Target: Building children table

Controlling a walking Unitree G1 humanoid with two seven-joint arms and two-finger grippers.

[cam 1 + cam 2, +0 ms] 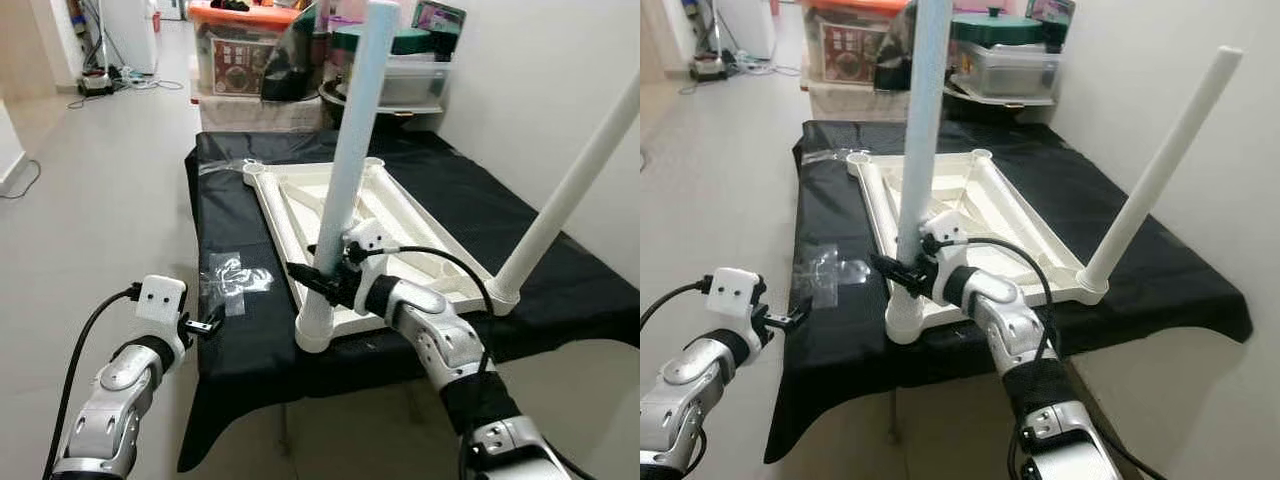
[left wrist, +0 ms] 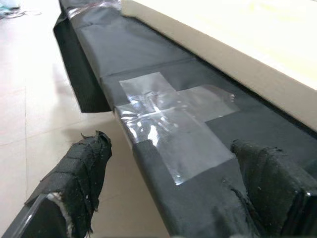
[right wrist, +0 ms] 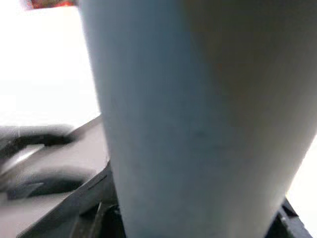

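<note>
A white children's table top (image 1: pixel 272 212) lies upside down on a black-covered surface (image 1: pixel 450 200). A pale leg (image 1: pixel 352 150) stands upright in the near-left corner socket (image 1: pixel 318 330). My right gripper (image 1: pixel 320 277) is shut on this leg just above the socket; the leg (image 3: pixel 198 124) looms close in the right wrist view. A second white leg (image 1: pixel 570 190) stands in the near-right corner, leaning right. My left gripper (image 1: pixel 205 325) hovers open beside the surface's left edge, its fingers (image 2: pixel 74 183) apart with nothing between them.
A patch of clear tape (image 2: pixel 173 124) sticks to the black cover near the left edge. Storage boxes (image 1: pixel 240 55) and clutter stand behind the surface. A wall runs along the right side. Open floor (image 1: pixel 90 200) lies to the left, with cables (image 1: pixel 120 80) at the back.
</note>
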